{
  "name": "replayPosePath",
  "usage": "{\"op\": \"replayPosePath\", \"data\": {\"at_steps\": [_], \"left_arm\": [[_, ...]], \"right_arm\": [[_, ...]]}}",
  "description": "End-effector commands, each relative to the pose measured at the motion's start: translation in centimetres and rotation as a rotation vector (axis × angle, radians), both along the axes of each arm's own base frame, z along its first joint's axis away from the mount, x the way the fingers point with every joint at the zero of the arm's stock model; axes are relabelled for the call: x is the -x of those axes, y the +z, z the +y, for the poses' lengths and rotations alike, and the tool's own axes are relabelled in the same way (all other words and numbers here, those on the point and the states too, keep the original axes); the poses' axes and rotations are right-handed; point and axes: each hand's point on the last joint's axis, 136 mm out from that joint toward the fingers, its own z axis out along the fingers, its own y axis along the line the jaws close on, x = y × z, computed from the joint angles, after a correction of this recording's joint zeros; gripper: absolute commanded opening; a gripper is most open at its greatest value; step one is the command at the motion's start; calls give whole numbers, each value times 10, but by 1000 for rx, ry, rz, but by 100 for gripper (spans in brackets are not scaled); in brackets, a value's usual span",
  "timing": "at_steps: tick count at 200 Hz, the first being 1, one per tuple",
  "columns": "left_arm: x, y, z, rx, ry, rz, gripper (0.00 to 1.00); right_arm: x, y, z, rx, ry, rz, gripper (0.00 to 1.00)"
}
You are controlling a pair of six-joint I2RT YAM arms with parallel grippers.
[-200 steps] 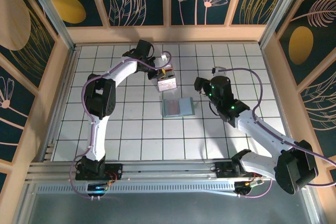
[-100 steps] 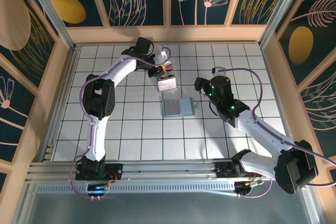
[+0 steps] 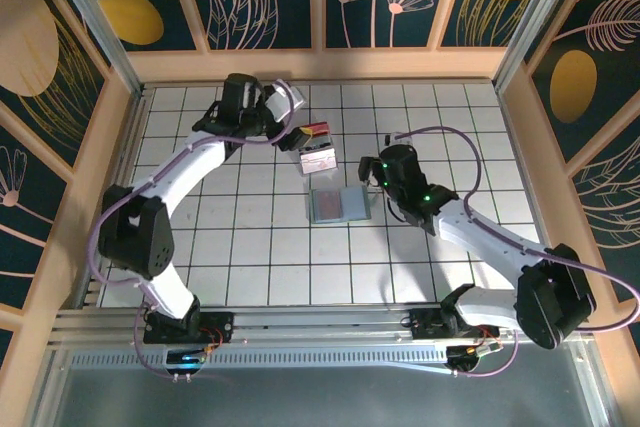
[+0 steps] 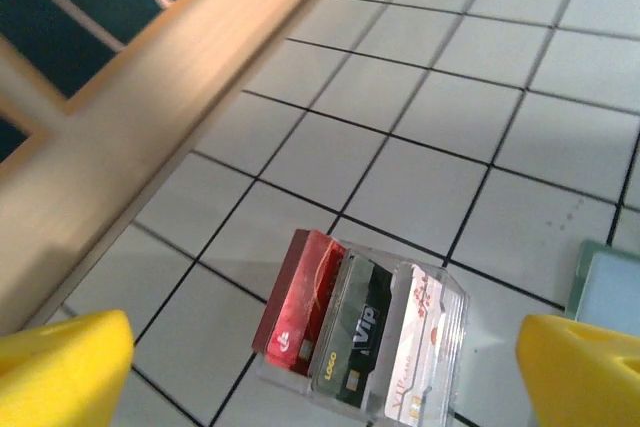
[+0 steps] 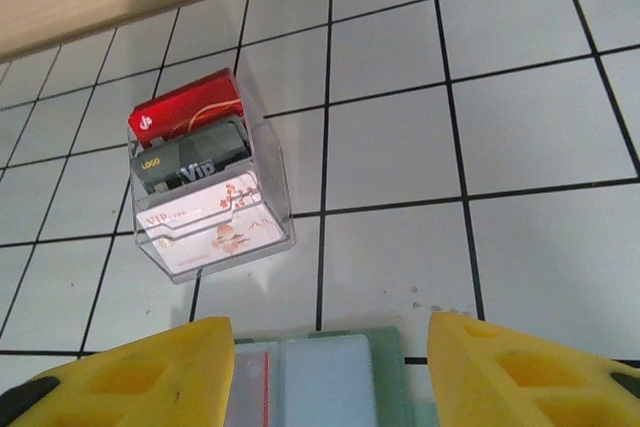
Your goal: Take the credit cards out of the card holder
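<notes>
top external gives me the tiled table, my left gripper and right gripper both spread apart grasping nothing, the card holder lying open flat mid-table, and just beyond it a clear stand with the credit cards upright inside.

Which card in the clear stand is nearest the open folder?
The white-pink plastic VIP card, foremost slot; the dark grey card and the red card stand behind it.

Clear plastic stand (glossy cards), matt tabletop.
</notes>
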Motion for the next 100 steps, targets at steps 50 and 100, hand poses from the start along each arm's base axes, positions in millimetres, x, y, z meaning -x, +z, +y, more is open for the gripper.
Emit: {"op": "replayPosePath", "data": {"at_steps": [50, 100], "left_arm": [[5, 44, 66, 328, 475, -72, 99], [26, 15, 126, 462, 814, -26, 99]], "right_arm": [[7, -24, 32, 23, 15, 94, 53], [19, -55, 68, 77, 83, 188, 51]]}}
